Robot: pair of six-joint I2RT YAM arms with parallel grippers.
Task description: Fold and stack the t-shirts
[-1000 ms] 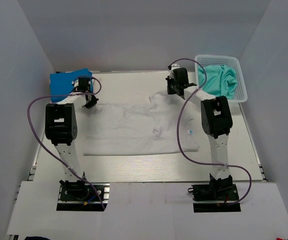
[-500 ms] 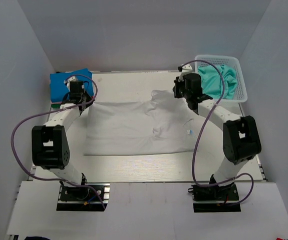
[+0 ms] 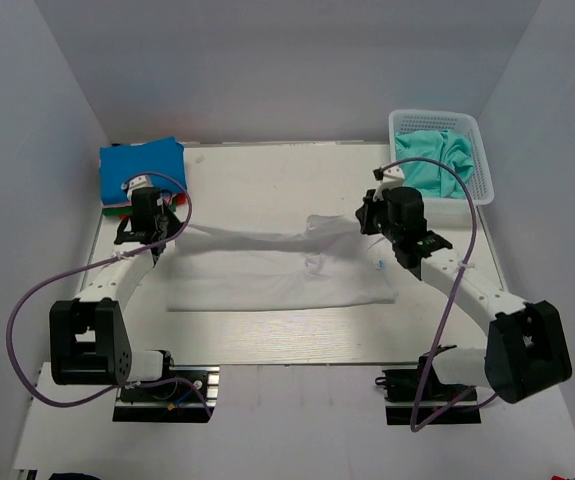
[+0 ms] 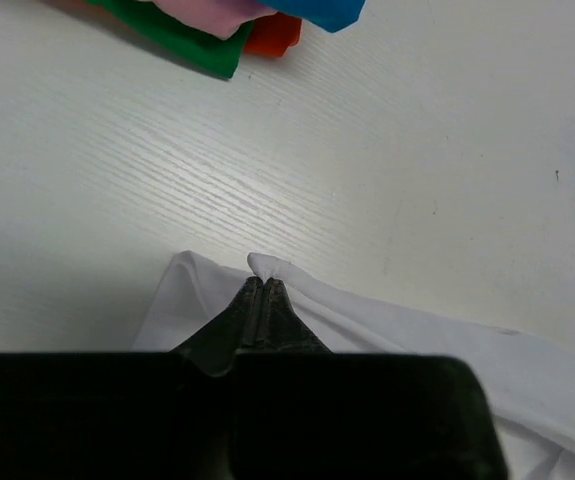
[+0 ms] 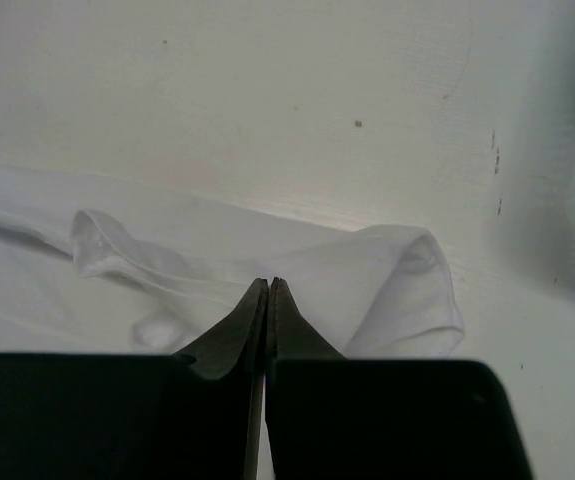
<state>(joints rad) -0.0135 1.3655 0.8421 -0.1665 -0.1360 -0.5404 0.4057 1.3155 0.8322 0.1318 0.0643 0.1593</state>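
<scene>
A white t-shirt (image 3: 267, 275) lies spread across the middle of the table. Its far edge is lifted into a taut ridge between my two grippers. My left gripper (image 3: 165, 231) is shut on the shirt's far left corner; in the left wrist view a nub of white cloth (image 4: 267, 265) sticks out past the closed tips (image 4: 265, 281). My right gripper (image 3: 369, 222) is shut on the far right part of the shirt. The right wrist view shows its closed tips (image 5: 269, 283) on the cloth beside a short sleeve (image 5: 412, 275).
A stack of folded shirts with a blue one (image 3: 142, 168) on top sits at the back left; green (image 4: 182, 38), red (image 4: 273, 36) and pink (image 4: 212, 12) edges show beneath it. A white lattice basket (image 3: 479, 165) at the back right holds a teal shirt (image 3: 432, 160).
Both grippers have come toward the near edge, drawing the shirt's far edge with them. Both elbows have swung outward and low.
</scene>
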